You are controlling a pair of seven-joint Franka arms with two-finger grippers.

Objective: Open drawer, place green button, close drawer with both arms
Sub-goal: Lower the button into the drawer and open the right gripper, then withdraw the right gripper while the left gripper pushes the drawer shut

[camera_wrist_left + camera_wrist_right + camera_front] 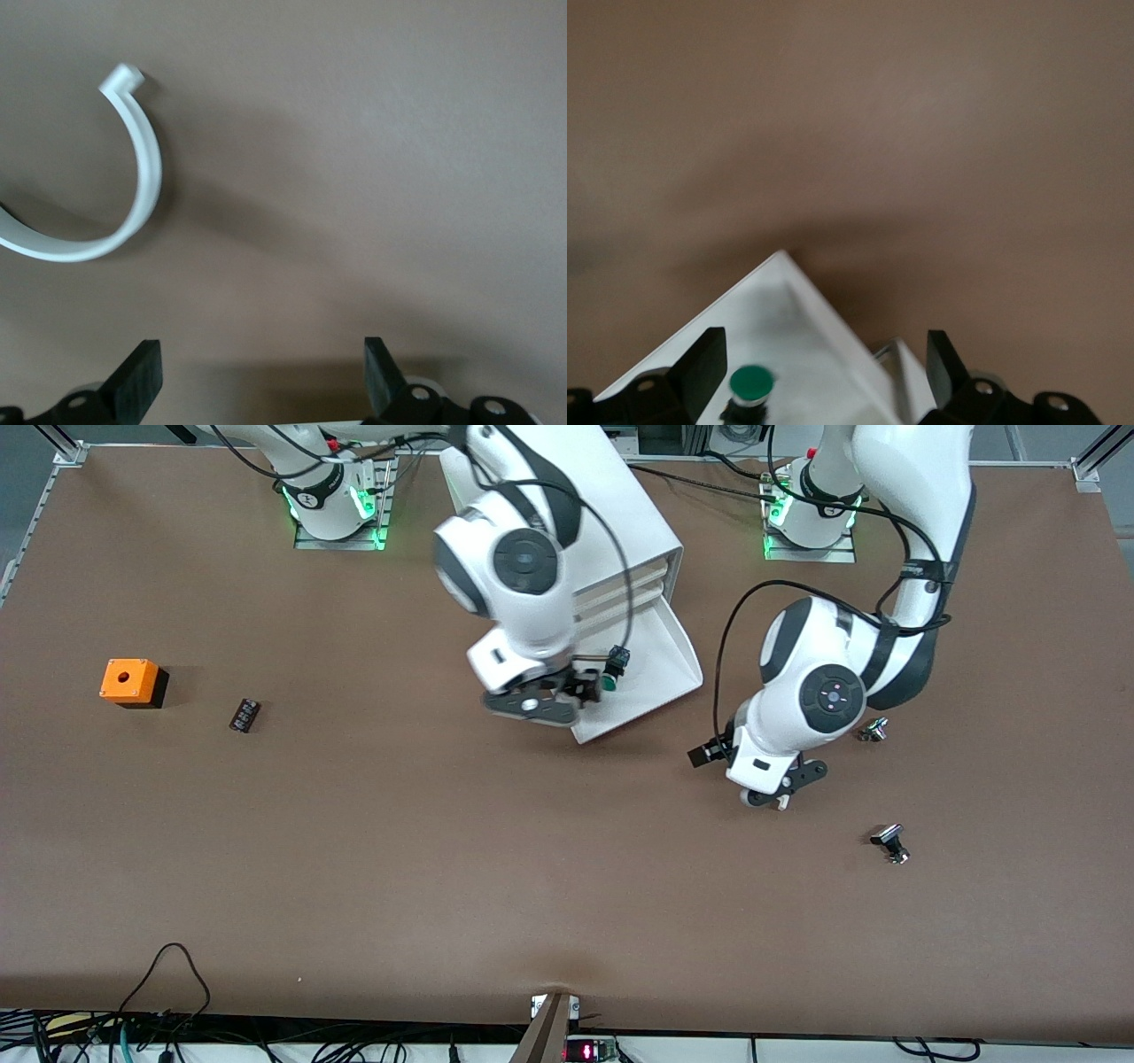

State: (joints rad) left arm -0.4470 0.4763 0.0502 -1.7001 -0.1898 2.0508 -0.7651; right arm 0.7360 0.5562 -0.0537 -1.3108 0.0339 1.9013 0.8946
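The lowest white drawer (660, 677) of the cabinet stands pulled open toward the front camera. The button (611, 678), with its green cap and dark body, rests inside it near the front edge. My right gripper (585, 688) hovers over the drawer's front, open. In the right wrist view the button (751, 382) sits on the drawer floor (788, 310) between the spread fingers (704, 363), close to one of them and not gripped. My left gripper (780, 802) is open and empty (261, 347) over bare table, toward the left arm's end from the drawer.
The two upper drawers (620, 598) are shut. An orange box (131, 681) and a small black part (244, 715) lie toward the right arm's end. Two silver-based parts (873, 731) (890, 841) lie near the left gripper. A curved white strip (133, 177) shows in the left wrist view.
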